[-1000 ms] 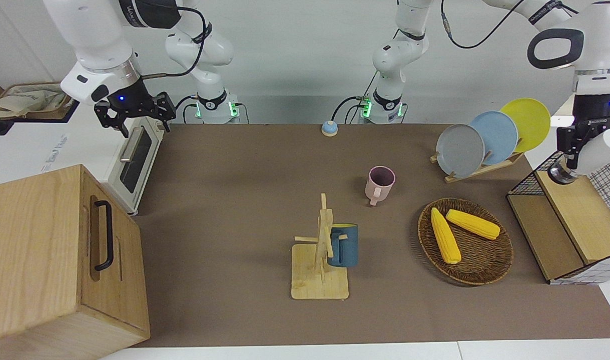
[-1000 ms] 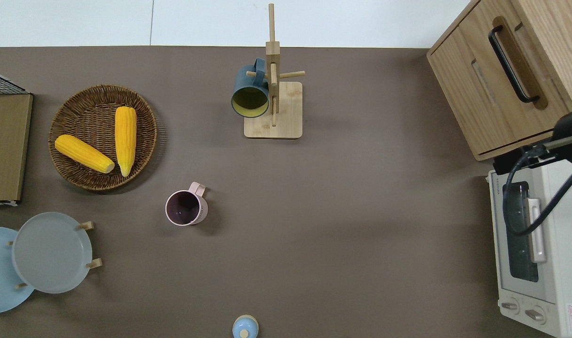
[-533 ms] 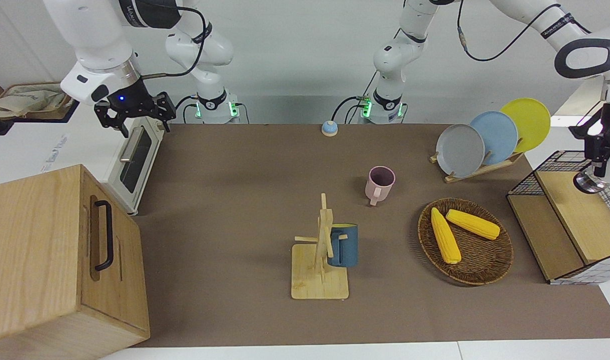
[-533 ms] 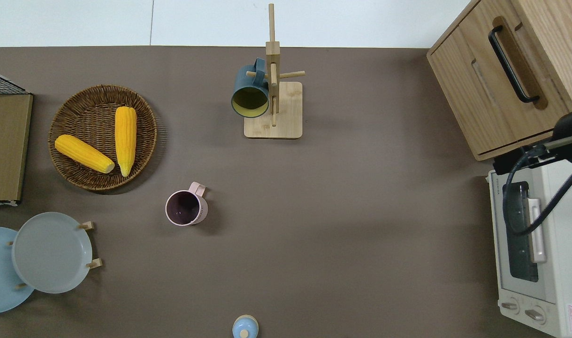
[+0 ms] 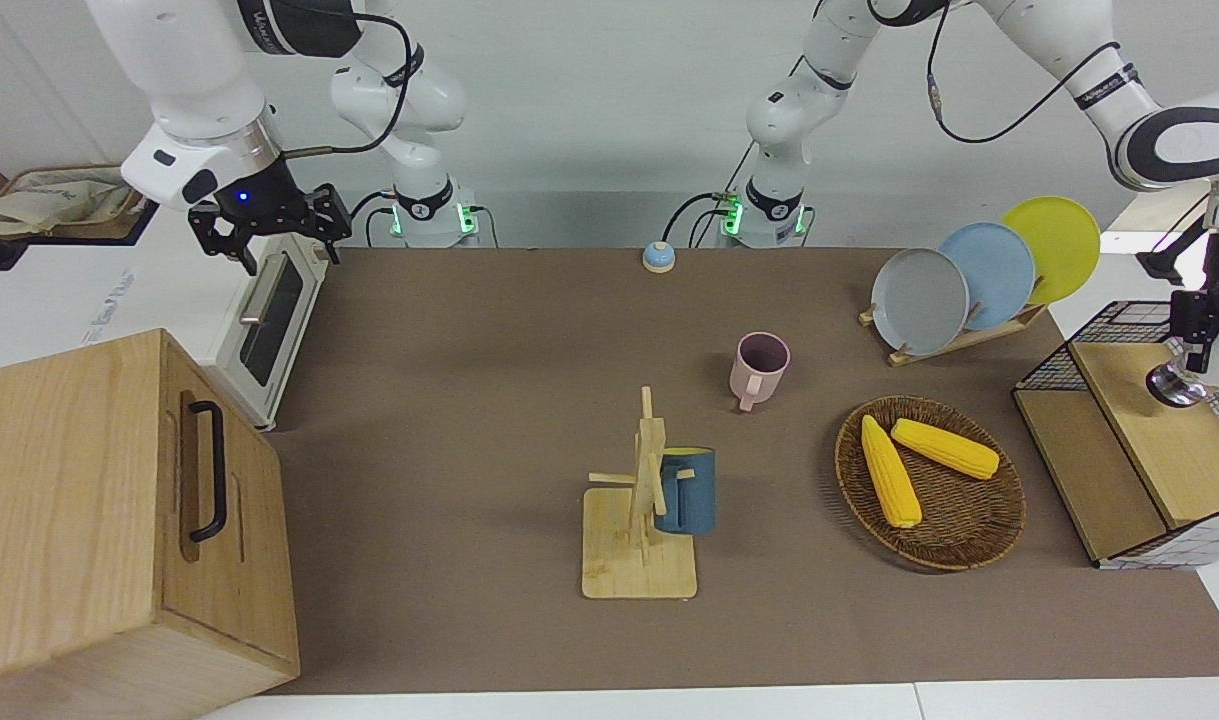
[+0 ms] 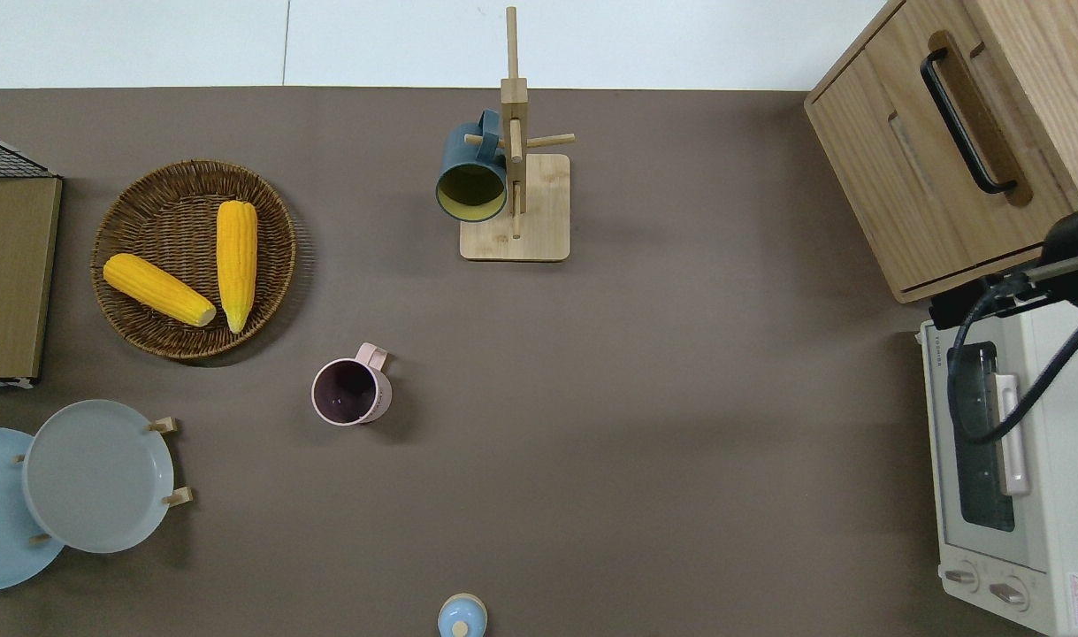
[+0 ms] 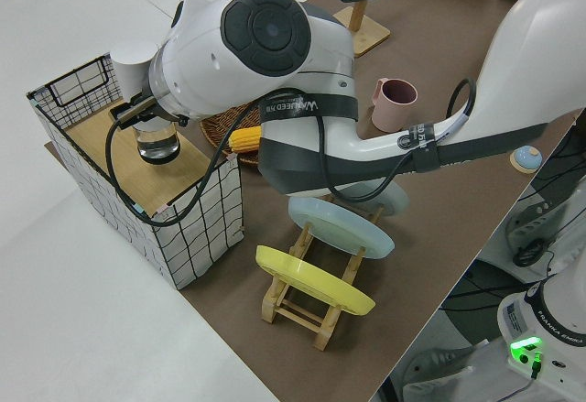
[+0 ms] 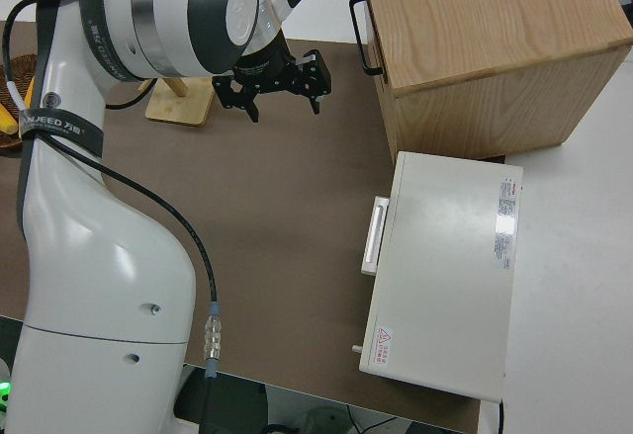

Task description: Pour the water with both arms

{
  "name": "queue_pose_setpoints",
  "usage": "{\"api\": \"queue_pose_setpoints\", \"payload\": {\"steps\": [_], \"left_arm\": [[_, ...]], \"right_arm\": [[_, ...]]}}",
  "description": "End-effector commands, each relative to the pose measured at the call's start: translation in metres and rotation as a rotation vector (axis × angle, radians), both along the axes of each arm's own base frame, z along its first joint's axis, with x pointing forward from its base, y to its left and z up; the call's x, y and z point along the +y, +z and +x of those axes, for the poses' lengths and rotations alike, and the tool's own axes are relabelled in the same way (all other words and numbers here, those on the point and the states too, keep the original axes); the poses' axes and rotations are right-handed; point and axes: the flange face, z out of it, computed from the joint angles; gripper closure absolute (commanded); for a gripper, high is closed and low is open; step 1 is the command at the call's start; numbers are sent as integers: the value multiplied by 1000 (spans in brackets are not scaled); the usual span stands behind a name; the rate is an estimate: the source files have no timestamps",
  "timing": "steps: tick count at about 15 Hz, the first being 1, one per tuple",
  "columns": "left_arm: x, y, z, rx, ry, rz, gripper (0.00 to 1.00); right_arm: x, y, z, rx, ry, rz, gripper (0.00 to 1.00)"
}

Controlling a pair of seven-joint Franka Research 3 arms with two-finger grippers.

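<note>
Front view: two arms are showing. The left arm (image 7: 265, 54) is reaching out past the table's end, and its left gripper (image 5: 1197, 335) is hanging over one wire crate (image 7: 197, 228), holding one glass (image 5: 1174, 385) above the crate's wooden board. Its fingers are gripping the glass. Near this gripper three plates (image 5: 919, 300) are leaning in a rack, and one basket (image 5: 969, 545) is holding two corn cobs (image 5: 889, 485). Two mugs are lying well apart from it: a pink mug (image 5: 759, 368) standing upright on the table, and a blue mug (image 5: 687, 490) hanging on one mug tree (image 5: 639, 560). The right arm (image 8: 89, 207) is sitting parked, its right gripper (image 8: 285, 110) spread wide and holding nothing.

Compared with a second ago, the left gripper is now standing farther out toward the table's end and lower, and the glass in it is showing farther out as well. The right arm is keeping its pose.
</note>
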Motion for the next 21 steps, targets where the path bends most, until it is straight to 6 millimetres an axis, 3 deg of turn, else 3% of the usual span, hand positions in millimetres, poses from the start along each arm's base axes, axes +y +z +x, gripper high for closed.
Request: {"api": "queue_pose_setpoints", "payload": {"steps": [1,12,13,14,16,21], "left_arm": [[18,-2,5,-61,-9,-31,1000],[24,-31,9,-49,2,-71,955],[24,-31,9,-49,1,-70,897],[23,-30,10,-51,-2,-69,761],[23,-31,10,-49,0,-70,4],[23,-23,11,-44,22,-91,0]], "right_arm": [[2,4,-2,-9,-8,11,15],[2,4,-2,-9,-8,10,15],[2,2,-2,-6,-8,10,15],[2,2,-2,-6,-8,12,17],[2,3,-2,-8,-8,10,15],[2,3,-2,-8,-8,10,15]]}}
